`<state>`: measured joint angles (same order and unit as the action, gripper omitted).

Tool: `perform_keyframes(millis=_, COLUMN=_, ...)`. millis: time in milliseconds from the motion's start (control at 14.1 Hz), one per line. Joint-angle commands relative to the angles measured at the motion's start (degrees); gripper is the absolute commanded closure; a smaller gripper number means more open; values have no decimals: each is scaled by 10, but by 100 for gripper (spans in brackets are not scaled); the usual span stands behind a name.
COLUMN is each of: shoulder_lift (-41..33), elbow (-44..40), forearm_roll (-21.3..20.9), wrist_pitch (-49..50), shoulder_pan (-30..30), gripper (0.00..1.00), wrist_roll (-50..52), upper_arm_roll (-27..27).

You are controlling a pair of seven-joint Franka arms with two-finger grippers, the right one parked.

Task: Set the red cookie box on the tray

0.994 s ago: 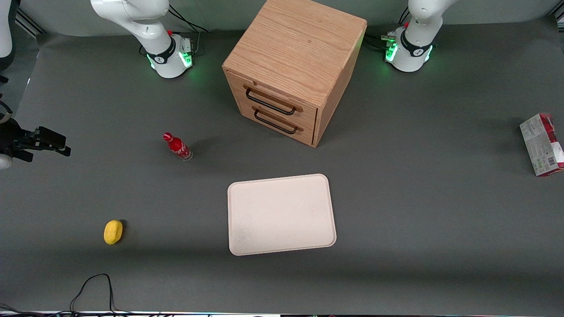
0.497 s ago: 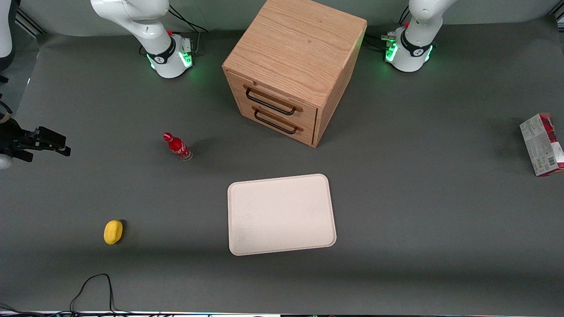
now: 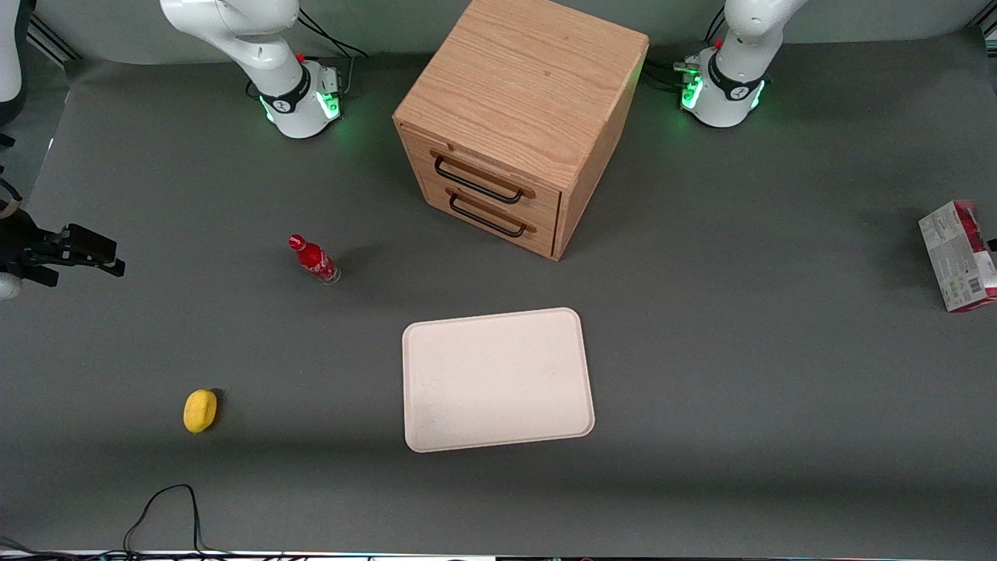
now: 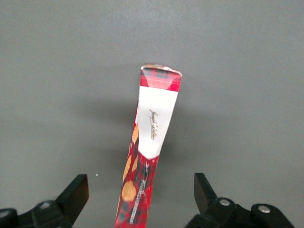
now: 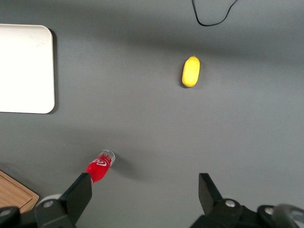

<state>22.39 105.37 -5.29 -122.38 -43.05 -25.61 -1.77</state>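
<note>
The red cookie box (image 3: 958, 255) stands on its thin edge at the working arm's end of the table, its pale printed face toward the front camera. In the left wrist view the box (image 4: 154, 118) shows as a narrow red edge with a white label. My left gripper (image 4: 139, 183) is above the box with its fingers wide open, one on each side of the box and not touching it. Only a dark fingertip of the gripper shows in the front view, at the right edge by the box. The pale beige-pink tray (image 3: 498, 379) lies flat near the table's middle, nearer to the front camera than the cabinet, and is bare.
A wooden two-drawer cabinet (image 3: 522, 117) stands at the table's back, midway along it, both drawers shut. A small red bottle (image 3: 313, 259) and a yellow lemon (image 3: 200, 411) lie toward the parked arm's end. A black cable (image 3: 167, 506) loops at the front edge.
</note>
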Motion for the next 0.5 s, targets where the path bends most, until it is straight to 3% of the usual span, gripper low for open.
perform_keyframes(millis=0, shoulder_lift=-9, elbow=65, forearm_roll=2, wrist_pitch=-77, shoulder_pan=-10, gripper=1, wrist_roll=-1, upper_arm_roll=-6)
perform_keyframes(millis=426, shoulder_lift=19, elbow=83, forearm_roll=2, wrist_pitch=-123, shoulder_pan=-19, gripper=1, wrist_roll=-1, upper_arm_roll=-6)
